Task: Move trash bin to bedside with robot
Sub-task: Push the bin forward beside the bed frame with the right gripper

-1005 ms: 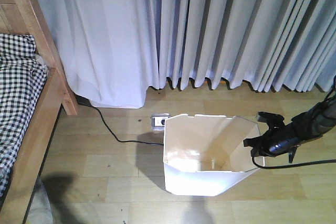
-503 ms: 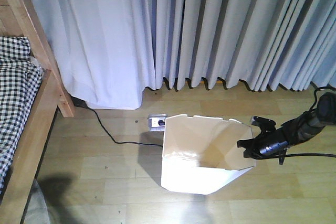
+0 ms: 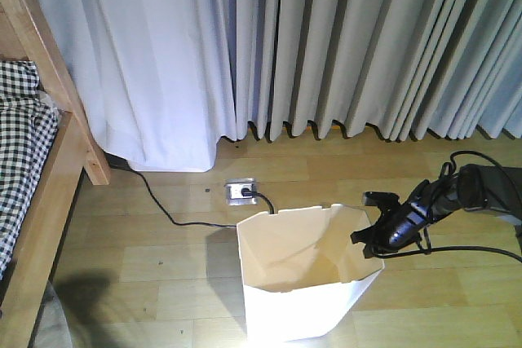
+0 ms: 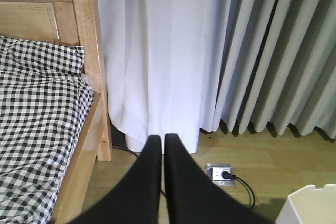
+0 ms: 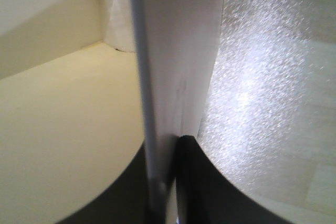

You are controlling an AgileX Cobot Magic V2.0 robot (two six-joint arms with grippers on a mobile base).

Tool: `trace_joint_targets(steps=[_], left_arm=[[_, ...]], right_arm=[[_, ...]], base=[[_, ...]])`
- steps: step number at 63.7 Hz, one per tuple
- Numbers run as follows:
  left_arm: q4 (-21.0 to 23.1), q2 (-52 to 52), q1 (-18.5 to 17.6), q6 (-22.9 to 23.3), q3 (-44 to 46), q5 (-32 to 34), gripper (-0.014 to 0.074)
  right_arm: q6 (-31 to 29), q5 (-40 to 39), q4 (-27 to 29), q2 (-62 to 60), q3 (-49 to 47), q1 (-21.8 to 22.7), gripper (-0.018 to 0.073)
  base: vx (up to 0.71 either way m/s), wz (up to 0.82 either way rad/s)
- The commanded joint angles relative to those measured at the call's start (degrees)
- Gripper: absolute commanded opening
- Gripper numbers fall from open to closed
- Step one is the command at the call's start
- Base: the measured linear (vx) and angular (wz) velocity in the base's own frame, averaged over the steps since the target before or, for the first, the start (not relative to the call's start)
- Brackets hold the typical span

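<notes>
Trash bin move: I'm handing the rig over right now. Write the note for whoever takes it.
Right hand: shut on the trash bin, pinching its right wall at the rim.
Left hand: shut, empty, raised, facing the curtains.
The bin stands upright on the floor, to the right of the bed and apart from it.
Done: grip taken.
Left: bring the bin to the bedside, then release.
Watch the floor socket and cable lying between them.

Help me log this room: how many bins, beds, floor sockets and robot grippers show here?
white many-sided plastic trash bin: 1
light-brown wooden bed with checked bedding: 1
silver floor power socket: 1
black robot grippers: 2, left gripper and right gripper
Total: 5
</notes>
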State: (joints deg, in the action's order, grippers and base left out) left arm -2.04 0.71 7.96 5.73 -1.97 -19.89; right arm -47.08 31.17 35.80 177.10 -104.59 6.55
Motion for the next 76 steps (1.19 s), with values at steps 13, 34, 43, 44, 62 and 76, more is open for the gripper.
trace_joint_targets(steps=[13, 34, 43, 44, 62, 76], left_arm=[[0.1, 0.8, -0.2, 0.2, -0.2, 3.8, -0.0006], [0.1, 0.8, -0.2, 0.2, -0.2, 3.8, -0.0006], [0.1, 0.8, -0.2, 0.2, -0.2, 3.8, -0.0006], [0.1, 0.8, -0.2, 0.2, -0.2, 3.8, -0.0006], [0.1, 0.8, -0.2, 0.2, -0.2, 3.8, -0.0006], [0.1, 0.8, -0.2, 0.2, -0.2, 3.8, -0.0006]], right_arm=[[0.7, 1.5, 5.6, -4.1, -2.0, 0.1, 0.002], [0.8, -0.3, 6.6, -1.5, -5.0, 0.1, 0.0047], [1.5, 3.5, 6.5, 1.5, -9.2, 0.1, 0.0061], [1.7, 3.7, 6.5, 1.6, -9.5, 0.1, 0.0063], [2.7, 5.5, 6.2, 2.5, -11.0, 0.1, 0.0146], [2.7, 5.9, 5.9, 2.5, -11.0, 0.1, 0.0267]], base=[[0.0, 0.0], [0.0, 0.0], [0.0, 0.0], [0.0, 0.0], [0.0, 0.0], [0.0, 0.0]])
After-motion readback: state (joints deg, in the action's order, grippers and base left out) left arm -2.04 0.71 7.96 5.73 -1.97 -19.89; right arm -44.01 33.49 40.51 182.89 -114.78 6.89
